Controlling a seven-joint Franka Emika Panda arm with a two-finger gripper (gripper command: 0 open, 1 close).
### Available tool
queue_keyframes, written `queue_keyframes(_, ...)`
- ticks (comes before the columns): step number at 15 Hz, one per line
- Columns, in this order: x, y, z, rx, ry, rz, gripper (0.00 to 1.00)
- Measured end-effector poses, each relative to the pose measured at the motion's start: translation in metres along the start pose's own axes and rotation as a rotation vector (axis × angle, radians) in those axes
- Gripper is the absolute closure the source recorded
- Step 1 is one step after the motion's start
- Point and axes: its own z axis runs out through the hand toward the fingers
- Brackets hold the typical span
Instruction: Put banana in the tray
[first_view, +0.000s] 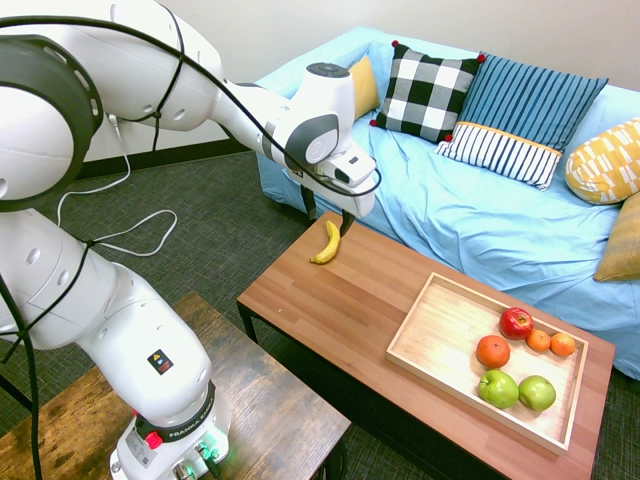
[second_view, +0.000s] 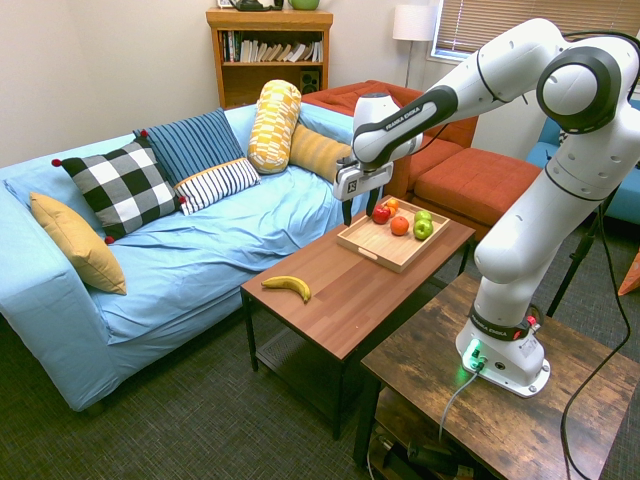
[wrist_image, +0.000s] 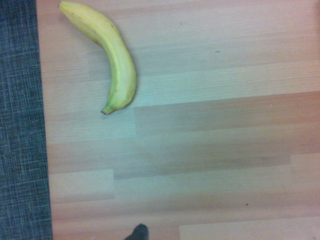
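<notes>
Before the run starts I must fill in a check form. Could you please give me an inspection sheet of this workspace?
Surface: reddish-brown wooden table in front of a blue sofa.
Job's things: banana lies on the bare tabletop near the end far from the tray; wooden tray sits at the other end, no banana in it.
Clutter: red apple, two green apples, three oranges, all in the tray.
Grippers: gripper open, points down, above the table, holding nothing.
Cables: black cable along the arm; white cable on the carpet.
Surroundings: cushions on the sofa, bookshelf, orange sofa, floor lamp.
</notes>
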Motion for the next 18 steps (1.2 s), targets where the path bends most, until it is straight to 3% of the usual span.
queue_keyframes(4, 0.002, -0.006, 0.004, -0.005, -0.004, -0.008, 0.00)
queue_keyframes(9, 0.019, -0.055, 0.027, 0.022, 0.020, -0.062, 0.00)
queue_keyframes(18, 0.035, -0.172, 0.162, 0.018, 0.048, -0.196, 0.00)
